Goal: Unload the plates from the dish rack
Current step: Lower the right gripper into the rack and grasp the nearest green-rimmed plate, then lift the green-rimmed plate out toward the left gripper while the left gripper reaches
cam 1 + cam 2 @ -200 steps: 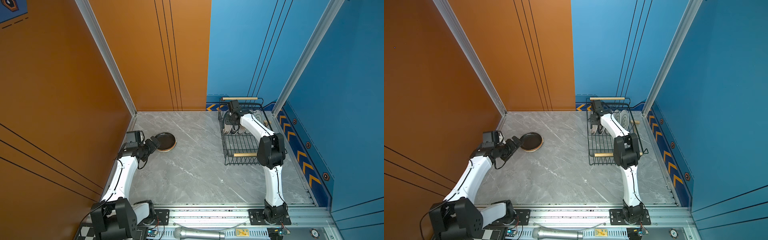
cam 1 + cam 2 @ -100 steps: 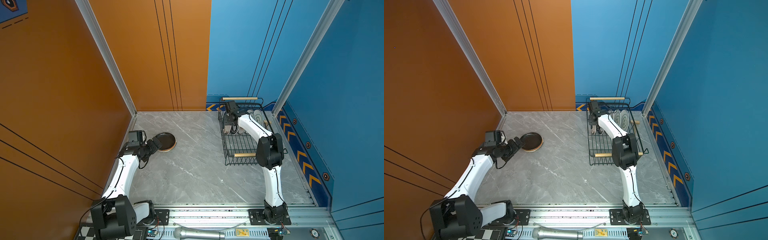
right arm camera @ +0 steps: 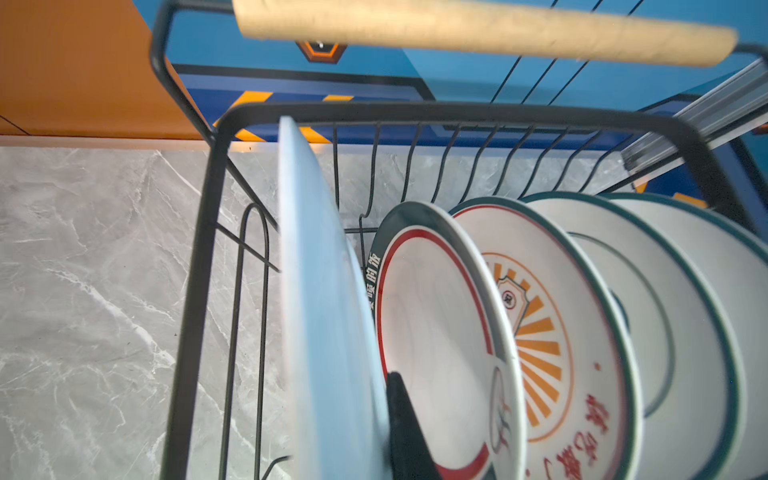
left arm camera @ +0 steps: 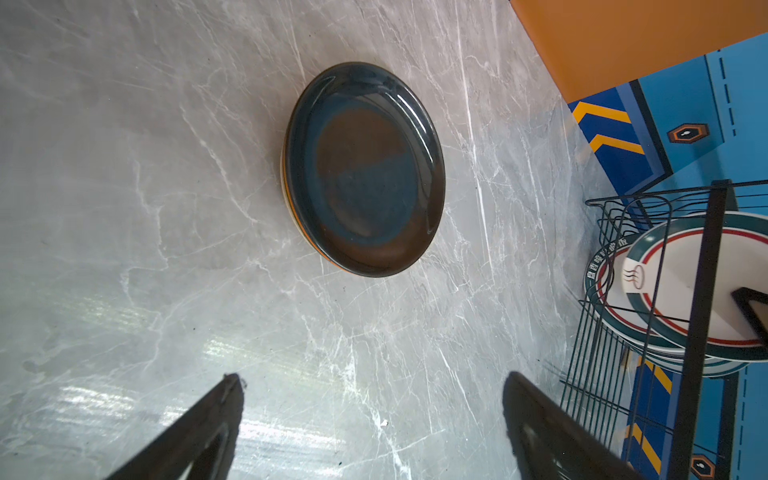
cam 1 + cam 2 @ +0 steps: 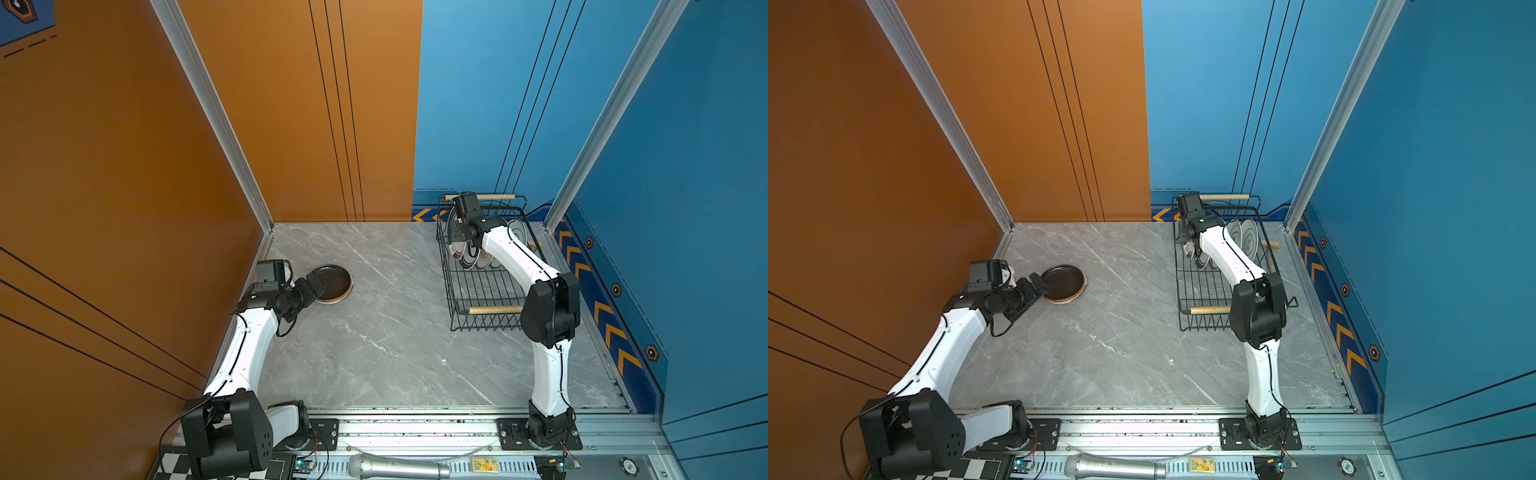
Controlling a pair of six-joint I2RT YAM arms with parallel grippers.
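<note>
Right gripper (image 3: 384, 397) clamps the pale plate (image 3: 316, 311) in the dish rack (image 5: 482, 286) at two o'clock; I fear it could slip or strike the wooden handle (image 3: 478, 29). Left gripper (image 4: 372, 376) is spread wide, empty.

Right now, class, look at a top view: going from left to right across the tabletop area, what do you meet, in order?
Left wrist camera → stack of plates lying flat on the table → dish rack → yellow chevron strip along the blue wall. The right arm overlaps the rack, so it is left out.
</note>
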